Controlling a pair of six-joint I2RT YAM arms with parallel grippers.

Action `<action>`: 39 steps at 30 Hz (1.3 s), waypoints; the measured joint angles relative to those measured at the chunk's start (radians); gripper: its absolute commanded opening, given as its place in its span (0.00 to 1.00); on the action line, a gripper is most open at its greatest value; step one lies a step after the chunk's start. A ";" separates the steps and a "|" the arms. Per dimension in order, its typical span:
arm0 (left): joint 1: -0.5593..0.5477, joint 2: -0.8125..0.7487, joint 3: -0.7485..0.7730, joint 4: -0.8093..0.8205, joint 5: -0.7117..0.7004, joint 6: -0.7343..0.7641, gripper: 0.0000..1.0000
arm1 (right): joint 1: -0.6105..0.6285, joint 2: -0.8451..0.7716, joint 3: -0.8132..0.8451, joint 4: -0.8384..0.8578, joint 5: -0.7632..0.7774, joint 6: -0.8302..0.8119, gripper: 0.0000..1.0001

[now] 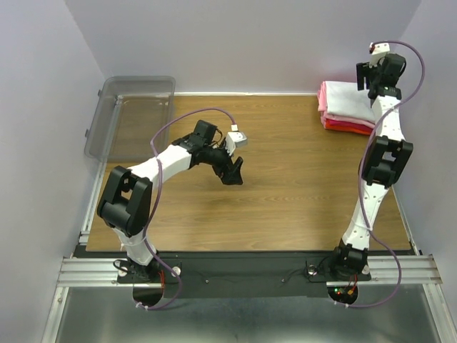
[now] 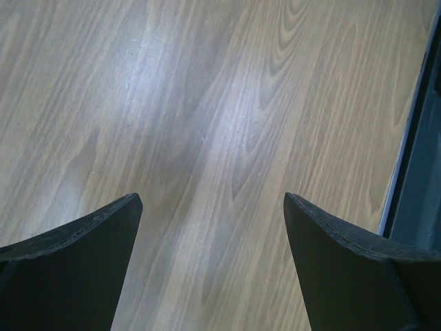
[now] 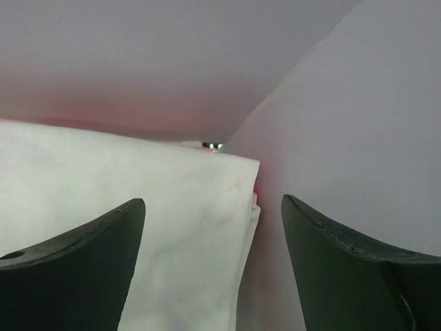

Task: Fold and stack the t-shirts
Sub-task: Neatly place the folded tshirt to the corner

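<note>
**While the shirts sit piled at two o'clock, both grippers are empty**

As far as I can judge from where I stand, the folding is done. The t-shirts (image 1: pixel 348 108) lie in one neat stack in the table's (image 1: pixel 285 186) two o'clock corner, tight against the side wall. The white shirt (image 1: pixel 351 98) is on top, the pink shirt (image 1: pixel 325 96) under it, and the red shirt (image 1: pixel 341 128) peeks out at the bottom.

The right arm stretches up along the three o'clock edge. The right gripper (image 3: pixel 210 207) hovers over the white shirt's far corner with its jaws spread wide and no cloth between them. I read this as the moment of letting go or checking the pile. The next move probably calls for lifting straight up, so a finger doesn't snag that corner and drag the top layer askew.

The left arm bends low towards the table's middle. The left gripper (image 1: pixel 233 172) is also parted and holding nothing, over bare wood. The clear bin (image 1: pixel 132 107) stands off at ten o'clock.
</note>
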 measured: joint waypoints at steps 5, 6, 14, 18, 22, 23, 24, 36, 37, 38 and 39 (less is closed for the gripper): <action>0.026 -0.026 0.000 0.008 -0.003 -0.014 0.96 | 0.000 -0.180 -0.185 -0.006 -0.083 0.077 1.00; 0.031 -0.035 0.000 0.008 -0.008 -0.017 0.96 | 0.000 -0.234 -0.224 -0.011 -0.117 0.100 1.00; 0.135 -0.146 0.066 -0.005 -0.067 -0.044 0.96 | 0.011 -0.485 -0.349 -0.112 -0.325 0.260 1.00; 0.210 -0.193 0.114 -0.020 -0.131 -0.063 0.96 | 0.040 -0.605 -0.508 -0.184 -0.418 0.331 1.00; 0.267 -0.237 0.123 -0.037 -0.190 -0.073 0.96 | 0.124 -0.733 -0.765 -0.229 -0.455 0.368 1.00; 0.279 -0.253 0.114 -0.043 -0.208 -0.076 0.96 | 0.150 -0.757 -0.818 -0.246 -0.462 0.376 1.00; 0.286 -0.267 0.100 -0.046 -0.222 -0.079 0.96 | 0.181 -0.785 -0.888 -0.262 -0.468 0.381 1.00; 0.296 -0.358 -0.153 -0.079 -0.399 -0.088 0.96 | 0.426 -1.019 -1.323 -0.313 -0.440 0.397 1.00; 0.296 -0.369 -0.174 -0.079 -0.415 -0.088 0.96 | 0.430 -1.027 -1.333 -0.316 -0.436 0.397 1.00; 0.296 -0.372 -0.180 -0.080 -0.420 -0.089 0.96 | 0.432 -1.033 -1.339 -0.317 -0.432 0.397 1.00; 0.297 -0.380 -0.190 -0.081 -0.430 -0.089 0.96 | 0.434 -1.043 -1.342 -0.318 -0.423 0.397 1.00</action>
